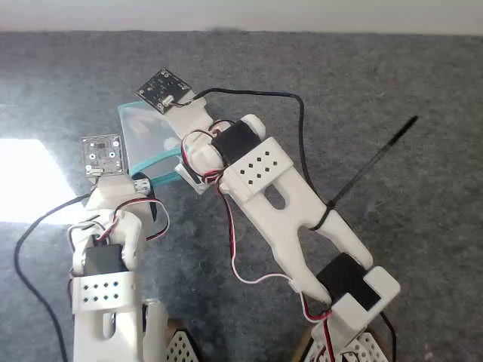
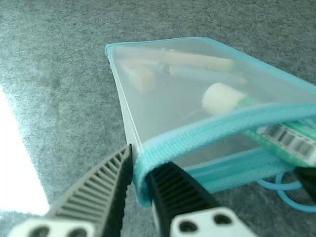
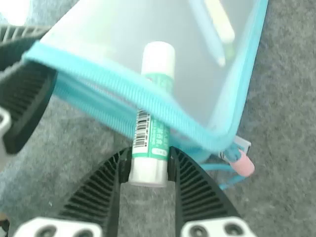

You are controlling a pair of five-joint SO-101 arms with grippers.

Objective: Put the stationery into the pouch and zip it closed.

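Note:
A translucent pouch (image 1: pixel 147 136) with teal trim lies on the grey mat, its mouth facing the arms. My left gripper (image 2: pixel 140 190) is shut on the pouch's teal zipper edge (image 2: pixel 197 133) at one corner of the mouth. My right gripper (image 3: pixel 147 170) is shut on a green-and-white glue stick (image 3: pixel 150 143), whose capped end reaches into the pouch's mouth (image 3: pixel 123 94). Pens or pencils (image 2: pixel 197 69) and a small eraser (image 2: pixel 140 76) show through the mesh (image 2: pixel 168 103). A pink zipper pull (image 3: pixel 242 165) hangs at the far corner of the mouth.
A thin black cable-tie tail sticks out slanted from the right arm. A bright patch of light (image 1: pixel 26 181) falls on the left side. Black and red cables (image 1: pixel 256 94) trail over the arms. Open mat lies beyond the pouch.

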